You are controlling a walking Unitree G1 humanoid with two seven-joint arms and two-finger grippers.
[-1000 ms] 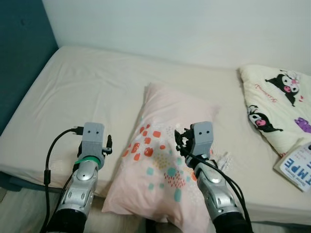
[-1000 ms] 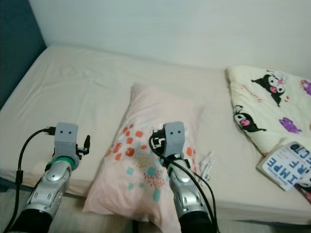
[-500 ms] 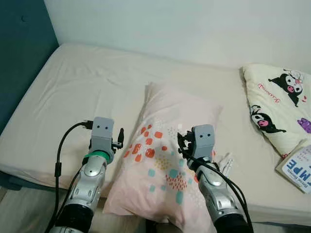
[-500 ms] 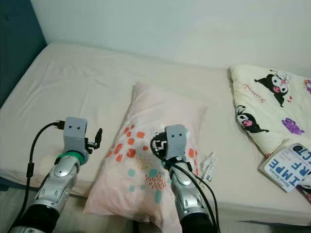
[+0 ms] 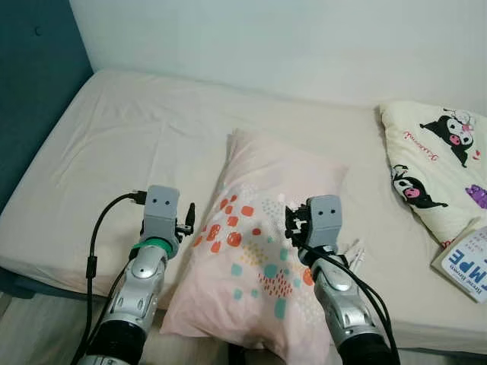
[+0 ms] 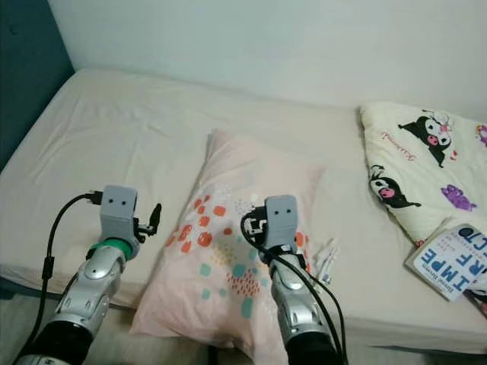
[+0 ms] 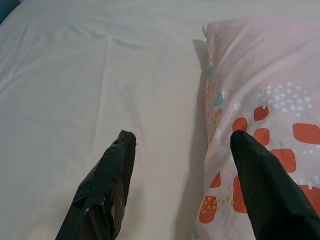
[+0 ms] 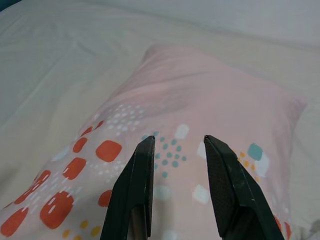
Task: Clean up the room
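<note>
while the robot stands at the near edge of the bed (image 5: 137, 144), a pink pillow (image 5: 259, 251) with orange and teal blotches lies lengthwise across the cream sheet, its near end hanging a bit over the mattress edge. the left gripper (image 7: 182, 142) hangs just off the pillow's left side, fingers spread wide with nothing between them; in the left wrist view one finger sits over bare sheet and the other over the pillow's edge. the right gripper (image 8: 177, 142) hovers above the middle of the pillow, fingers parted only a little and not holding anything, and it's hard to say if the tips actually touch the fabric. just right of the pillow, near the right arm, there's a small white cable-looking thing (image 5: 354, 252) on the sheet, too small to make out properly. far right is a cream blanket (image 5: 434, 167) with cartoon characters, and a white booklet (image 5: 466, 262) with blue letters lies at its near edge.
</note>
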